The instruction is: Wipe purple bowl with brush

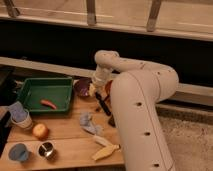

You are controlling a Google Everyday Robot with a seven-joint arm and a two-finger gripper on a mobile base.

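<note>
Gripper (pixel 96 86) hangs at the right rim of the bowl (pixel 81 86), which sits on the table (pixel 65 131) just right of the tray (pixel 44 80). From under it the black handle of the brush (pixel 103 106) slants down to the right. Whether it grasps the brush I cannot tell. This looks like the wiping step. Next, the head should sweep inside the bowl without shoving it.

We saw the gripper (pixel 97 85) just beside the purple bowl (pixel 81 86) on the tabletop (pixel 65 131), the brush (pixel 103 106) slanting toward us beneath it.
</note>
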